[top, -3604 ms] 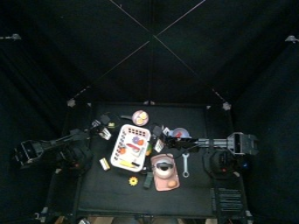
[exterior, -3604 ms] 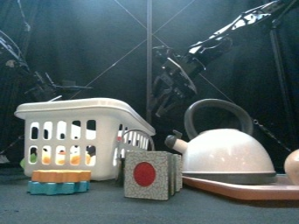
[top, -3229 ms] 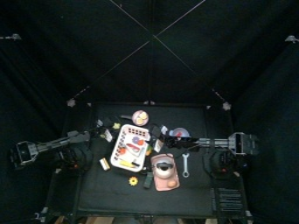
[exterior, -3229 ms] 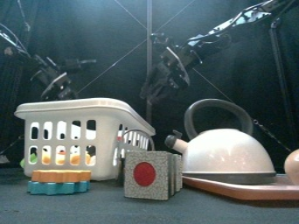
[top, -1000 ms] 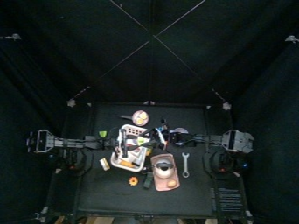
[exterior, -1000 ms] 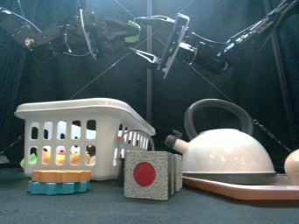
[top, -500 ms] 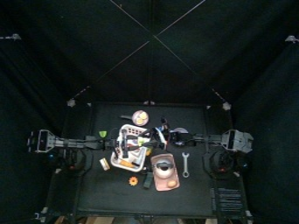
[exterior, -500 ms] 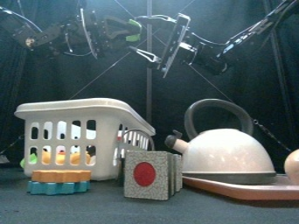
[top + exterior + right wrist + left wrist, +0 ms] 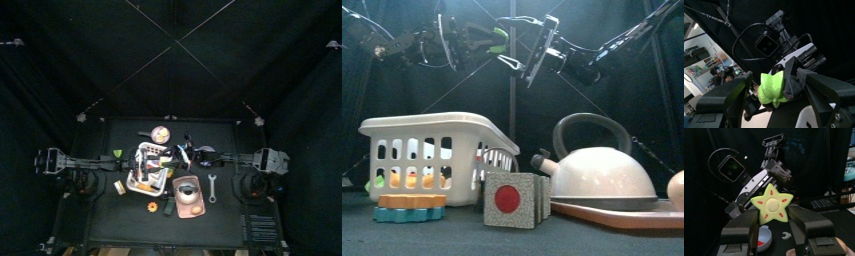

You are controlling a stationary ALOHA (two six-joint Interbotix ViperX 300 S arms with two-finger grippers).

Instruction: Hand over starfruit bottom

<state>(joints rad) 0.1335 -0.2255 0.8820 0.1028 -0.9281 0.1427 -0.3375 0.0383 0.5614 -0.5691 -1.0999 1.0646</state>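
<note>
The starfruit (image 9: pixel 772 203) is yellow-green, and its star-shaped cut face with red seed marks shows in the left wrist view. My left gripper (image 9: pixel 773 213) is shut on it, a jaw pressing each side. In the front view the starfruit (image 9: pixel 500 38) hangs high above the table in the left gripper (image 9: pixel 484 38). My right gripper (image 9: pixel 541 47) faces it from the right with its jaws open. The right wrist view shows the starfruit (image 9: pixel 773 88) between the open jaws of the right gripper (image 9: pixel 777 79), which do not touch it. From above, both grippers meet over the basket (image 9: pixel 168 155).
A white slatted basket (image 9: pixel 425 148) stands at the front left, with an orange and blue gear-shaped toy (image 9: pixel 412 207) before it. A cube with a red dot (image 9: pixel 510 198) and a white kettle (image 9: pixel 604 176) on a pink tray (image 9: pixel 625 216) fill the front right.
The left arm has lifted the starfruit from basket height to well above the table, and the right gripper has come in beside it. Over the last second the fruit crept slightly toward the right gripper.
</note>
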